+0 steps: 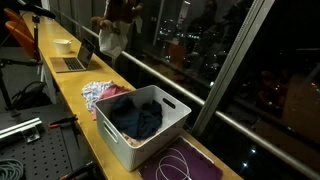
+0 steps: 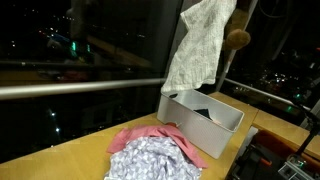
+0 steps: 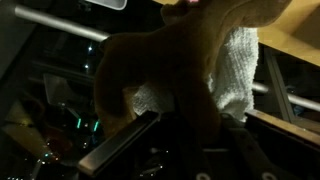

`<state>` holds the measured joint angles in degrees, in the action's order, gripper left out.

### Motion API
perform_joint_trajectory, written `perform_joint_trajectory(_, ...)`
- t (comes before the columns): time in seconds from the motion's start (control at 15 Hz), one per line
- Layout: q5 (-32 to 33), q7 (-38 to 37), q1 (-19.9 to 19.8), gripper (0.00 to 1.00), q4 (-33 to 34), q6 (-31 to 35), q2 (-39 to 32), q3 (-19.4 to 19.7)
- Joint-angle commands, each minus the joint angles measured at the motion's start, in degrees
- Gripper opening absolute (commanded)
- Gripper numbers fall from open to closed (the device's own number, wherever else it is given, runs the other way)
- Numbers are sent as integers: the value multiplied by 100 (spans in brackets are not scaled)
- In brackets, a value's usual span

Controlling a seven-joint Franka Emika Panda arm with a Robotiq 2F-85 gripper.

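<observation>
Pile of pink and patterned clothes [image 2: 150, 158] sits lower left on the table [image 2: 60, 150]. Pale knit cloth [image 2: 200, 45] hangs upper centre, its hem down near the rim of the white bin [image 2: 205, 118], which has dark clothes [image 1: 135, 118] inside. Claw [image 1: 116, 20] is above the top of frame, pinched nearly closed on the cloth's top edge. A brown fuzzy lump [image 3: 165, 70] mostly blocks the wrist view. Judgement: pinch must hold firm, travel slow, hanging hem clear of the bin rim, no swinging.
</observation>
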<state>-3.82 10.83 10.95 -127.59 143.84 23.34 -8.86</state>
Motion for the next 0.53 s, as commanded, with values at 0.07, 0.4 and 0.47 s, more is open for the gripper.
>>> perform_joint_trajectory(0.07, 141, -323, 297, 5, 223, 57, -533, -395)
perform_joint_trajectory(0.4, 281, -480, 450, 45, 360, 13, -1261, -754)
perform_joint_trajectory(0.47, 320, -488, 460, 46, 388, -30, -1381, -772)
